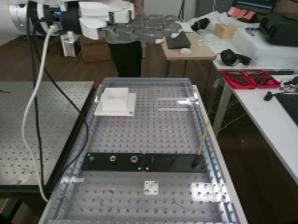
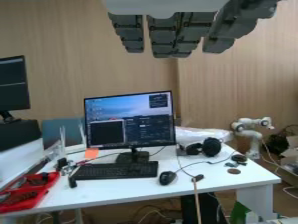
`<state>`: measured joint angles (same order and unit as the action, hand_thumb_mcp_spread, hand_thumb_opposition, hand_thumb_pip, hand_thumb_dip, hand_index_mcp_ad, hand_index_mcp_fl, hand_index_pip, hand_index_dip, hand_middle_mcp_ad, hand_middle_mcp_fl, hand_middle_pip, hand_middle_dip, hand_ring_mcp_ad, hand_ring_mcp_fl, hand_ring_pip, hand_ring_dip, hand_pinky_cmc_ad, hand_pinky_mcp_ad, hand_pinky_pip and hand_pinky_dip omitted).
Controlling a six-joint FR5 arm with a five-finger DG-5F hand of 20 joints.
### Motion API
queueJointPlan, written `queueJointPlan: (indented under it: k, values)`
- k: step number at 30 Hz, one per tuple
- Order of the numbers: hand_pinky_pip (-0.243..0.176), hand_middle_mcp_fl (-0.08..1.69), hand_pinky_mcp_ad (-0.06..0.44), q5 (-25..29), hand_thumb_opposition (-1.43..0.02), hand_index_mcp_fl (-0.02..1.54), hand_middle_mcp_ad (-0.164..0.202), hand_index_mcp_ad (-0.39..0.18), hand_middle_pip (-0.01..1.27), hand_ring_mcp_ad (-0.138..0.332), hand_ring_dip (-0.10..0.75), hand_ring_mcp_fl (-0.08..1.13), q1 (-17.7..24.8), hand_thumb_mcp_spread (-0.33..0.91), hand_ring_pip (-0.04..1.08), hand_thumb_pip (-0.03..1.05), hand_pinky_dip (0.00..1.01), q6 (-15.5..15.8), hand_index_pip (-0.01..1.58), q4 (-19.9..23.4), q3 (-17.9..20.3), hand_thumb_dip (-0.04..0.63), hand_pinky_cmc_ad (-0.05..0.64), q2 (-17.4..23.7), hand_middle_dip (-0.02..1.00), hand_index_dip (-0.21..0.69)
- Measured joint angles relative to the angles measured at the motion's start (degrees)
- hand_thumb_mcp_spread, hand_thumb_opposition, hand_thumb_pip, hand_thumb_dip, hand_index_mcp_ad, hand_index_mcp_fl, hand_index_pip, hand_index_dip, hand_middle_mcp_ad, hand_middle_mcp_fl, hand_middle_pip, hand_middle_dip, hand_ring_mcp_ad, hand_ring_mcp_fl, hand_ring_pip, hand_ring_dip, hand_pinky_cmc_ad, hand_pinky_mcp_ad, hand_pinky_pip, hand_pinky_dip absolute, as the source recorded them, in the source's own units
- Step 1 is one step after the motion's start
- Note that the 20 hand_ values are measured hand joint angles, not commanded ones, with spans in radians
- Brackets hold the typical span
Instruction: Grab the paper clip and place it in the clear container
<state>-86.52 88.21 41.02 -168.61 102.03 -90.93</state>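
Overhanging arm (image 1: 90, 12): enters the high view at upper left.
Fasteners (image 1: 113, 159): three, on the dark strip (image 1: 100, 163).
White block (image 1: 116, 100): on a white plate (image 1: 128, 112), toward the desk's (image 1: 166, 177) far end.
Hand (image 1: 143, 30): raised, seen above the desk's far edge in the high view.
Fingers (image 2: 161, 35): straight, slightly apart, clamped on nothing.
Small plate (image 1: 151, 191): on the desk, nearer than the strip.
Paper clip (image 1: 179, 204): probably the thin mark on the desk, right of the small plate; glare limits certainty.
Wooden stick (image 1: 202, 141): tilted, at right.
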Motion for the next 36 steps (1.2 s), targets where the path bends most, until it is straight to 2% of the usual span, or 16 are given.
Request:
queueJointPlan:
  k: [2, 3, 5, 6, 7, 8, 9, 10, 12, 15, 18, 21, 24, 27, 36]
  values:
    - [-0.01, 0.0, 0.051, 0.6, 0.01, 0.01, 0.068, -0.014, 0.02, 0.017, 0.012, 0.01, -0.3, 0.0, 0.01, 0.01, 0.01, 0.5, 0.01, 1.0, 0.7, 0.005, 0.065, -0.3, 0.02, 0.019]
    - [-0.01, -0.01, 0.051, 1.0, 0.01, 0.01, 0.063, 0.0, 0.02, 0.01, 0.016, 0.0, -0.5, 0.0, 0.02, 0.01, 0.02, 0.9, 0.0, 1.8, 1.2, 0.005, 0.044, -0.6, 0.03, 0.019]
    - [-0.01, -0.01, 0.031, 1.6, 0.01, 0.01, 0.056, 0.01, 0.02, 0.002, 0.016, 0.0, -0.7, 0.0, 0.0, 0.02, 0.02, 1.3, 0.0, 2.7, 1.9, 0.005, 0.045, -1.1, 0.03, 0.019]
    - [-0.01, -0.01, 0.031, 2.0, -0.02, 0.01, 0.051, 0.01, 0.02, 0.007, 0.016, 0.0, -0.9, 0.01, 0.0, 0.09, 0.02, 1.5, 0.0, 3.6, 2.4, 0.0, 0.044, -1.5, 0.03, 0.019]
    - [-0.01, 0.0, 0.031, 2.4, -0.09, 0.01, 0.054, 0.007, 0.02, 0.009, 0.016, 0.0, -1.2, 0.08, 0.0, 0.26, 0.02, 1.7, 0.0, 4.6, 3.0, 0.028, 0.044, -1.9, 0.03, 0.019]
    - [-0.012, 0.04, 0.045, 2.5, -0.17, 0.01, 0.045, 0.007, 0.04, -0.003, 0.014, 0.0, -1.3, 0.18, 0.01, 0.48, 0.04, 1.7, 0.01, 4.8, 3.1, 0.068, 0.049, -2.0, 0.02, 0.016]
    - [-0.01, 0.09, 0.051, 2.7, -0.27, 0.01, 0.038, -0.01, 0.07, -0.009, 0.014, 0.0, -1.5, 0.27, 0.01, 0.58, 0.05, 1.8, 0.02, 5.6, 3.5, 0.103, 0.044, -2.3, 0.04, 0.01]
    - [-0.01, 0.12, 0.063, 2.8, -0.33, 0.01, 0.037, -0.024, 0.08, -0.007, 0.014, 0.0, -1.7, 0.31, 0.01, 0.57, 0.06, 1.8, 0.03, 6.2, 3.9, 0.127, 0.063, -2.6, 0.05, 0.01]
    - [-0.021, 0.19, 0.098, 2.9, -0.46, 0.01, 0.033, -0.056, 0.1, -0.014, 0.019, 0.0, -2.0, 0.39, 0.04, 0.5, 0.1, 1.8, 0.05, 7.7, 4.6, 0.176, 0.115, -3.1, 0.14, 0.01]
    - [-0.028, 0.32, 0.148, 2.9, -0.61, 0.01, 0.03, -0.087, 0.1, -0.014, 0.035, 0.0, -2.5, 0.45, 0.05, 0.57, 0.13, 1.7, 0.06, 9.3, 5.3, 0.222, 0.166, -4.0, 0.24, 0.01]
    - [-0.024, 0.36, 0.166, 2.8, -0.68, 0.01, 0.033, -0.087, 0.12, -0.014, 0.051, 0.0, -3.1, 0.46, 0.07, 0.58, 0.13, 1.3, 0.07, 10.1, 5.6, 0.243, 0.195, -5.2, 0.33, 0.01]
    - [-0.028, 0.4, 0.185, 2.6, -0.73, 0.01, 0.035, -0.087, 0.12, -0.012, 0.084, 0.03, -3.7, 0.48, 0.08, 0.6, 0.14, 1.0, 0.07, 10.8, 5.7, 0.26, 0.225, -6.6, 0.41, -0.012]
    - [-0.028, 0.41, 0.178, 2.4, -0.76, 0.02, 0.035, -0.087, 0.12, -0.014, 0.113, 0.06, -4.3, 0.49, 0.09, 0.62, 0.14, 1.0, 0.09, 11.4, 5.7, 0.269, 0.227, -7.9, 0.46, -0.024]
    - [-0.028, 0.45, 0.192, 2.1, -0.77, 0.02, 0.033, -0.094, 0.12, -0.012, 0.138, 0.08, -5.1, 0.49, 0.09, 0.62, 0.14, 1.3, 0.09, 11.9, 5.5, 0.283, 0.251, -9.4, 0.51, -0.03]
    - [-0.028, 0.47, 0.197, -0.2, -0.82, 0.04, 0.037, -0.122, 0.14, -0.009, 0.223, 0.18, -8.2, 0.54, 0.1, 0.62, 0.14, 1.9, 0.09, 14.6, 4.3, 0.316, 0.264, -14.5, 0.57, -0.035]
